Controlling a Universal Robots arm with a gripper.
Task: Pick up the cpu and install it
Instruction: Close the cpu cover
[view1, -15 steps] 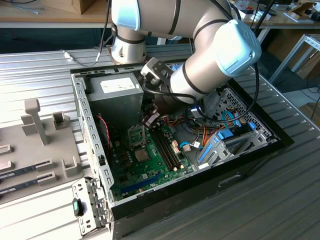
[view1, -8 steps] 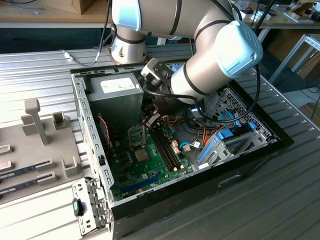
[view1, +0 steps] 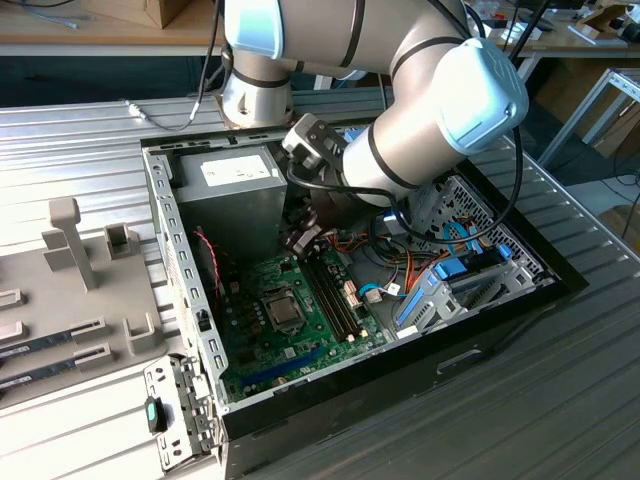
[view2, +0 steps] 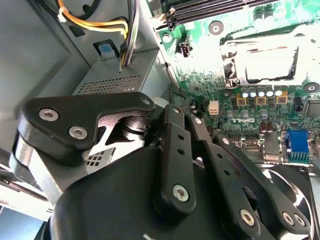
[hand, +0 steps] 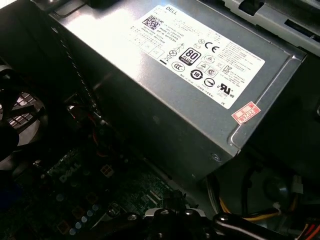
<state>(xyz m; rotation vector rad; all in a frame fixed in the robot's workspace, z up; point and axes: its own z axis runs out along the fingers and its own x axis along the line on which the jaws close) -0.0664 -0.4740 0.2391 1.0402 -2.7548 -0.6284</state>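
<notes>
Cpu (view1: 285, 312) in socket, power supply (view1: 238, 200) beside, pincer (view1: 300, 243) above motherboard (view1: 300, 335)

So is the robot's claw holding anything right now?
Gripper: inside the computer case above the motherboard; shut.

- Socket (view1: 284, 312) lies open from above.
- Power supply (view1: 232, 195) walls it at 11 o'clock in the exterior view.
- RAM slots (view1: 330, 293) border 3 o'clock.
- Arm (view1: 420, 110) overhangs the case.
</notes>
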